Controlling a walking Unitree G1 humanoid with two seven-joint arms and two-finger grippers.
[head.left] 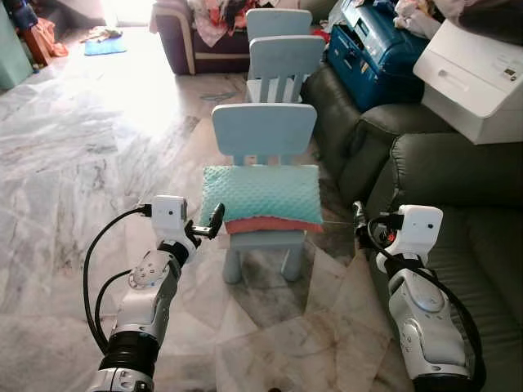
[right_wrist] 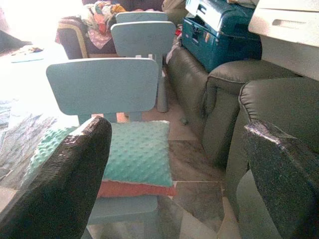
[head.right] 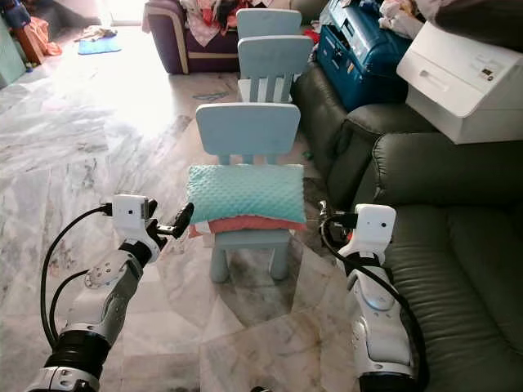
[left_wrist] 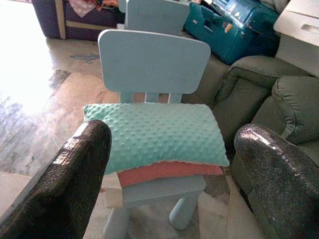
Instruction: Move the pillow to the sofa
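A teal dotted pillow [head.left: 263,193] with a coral underside lies on the seat of a small light-blue chair [head.left: 264,135] straight ahead. The dark grey sofa [head.left: 458,204] stands to the right of the chair. My left gripper [head.left: 214,220] is open, held just off the pillow's left end at seat height. My right gripper [head.left: 359,222] is open too, a short way off the pillow's right end, in front of the sofa arm. Both wrist views look between their fingers [left_wrist: 75,174] at the pillow [left_wrist: 154,134] [right_wrist: 137,154], with nothing held.
A second light-blue chair [head.left: 284,61] stands behind the first. On the sofa's far end sit a blue case [head.left: 372,49] and a white drawer unit [head.left: 478,77]. A purple sofa [head.left: 184,37] with clothes is at the back. Marble floor [head.left: 90,155] lies open to the left.
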